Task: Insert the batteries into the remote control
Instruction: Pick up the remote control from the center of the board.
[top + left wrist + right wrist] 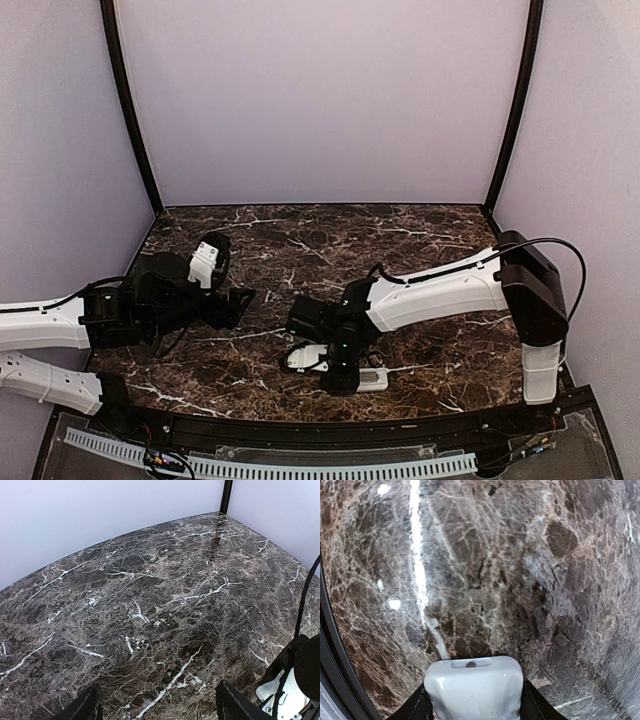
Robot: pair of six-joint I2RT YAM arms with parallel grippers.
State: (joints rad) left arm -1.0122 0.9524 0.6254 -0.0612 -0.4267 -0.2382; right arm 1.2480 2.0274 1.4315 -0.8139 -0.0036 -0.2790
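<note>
The white remote control (472, 690) sits end-on between my right gripper's (474, 705) black fingers (416, 707), low over the marble. A small dark slot shows in its far end. In the top view the right gripper (338, 372) points down near the table's front, and a white end of the remote (376, 379) sticks out to its right. My left gripper (236, 298) is open and empty at the left. Its finger tips (86, 707) are spread wide over bare marble. No batteries show in any view.
The white piece (305, 355) just left of the right gripper is part of my right arm; it also shows in the left wrist view (279, 694). The marble table (320, 240) is walled at the back and sides. A black rail (300, 430) runs along the front edge.
</note>
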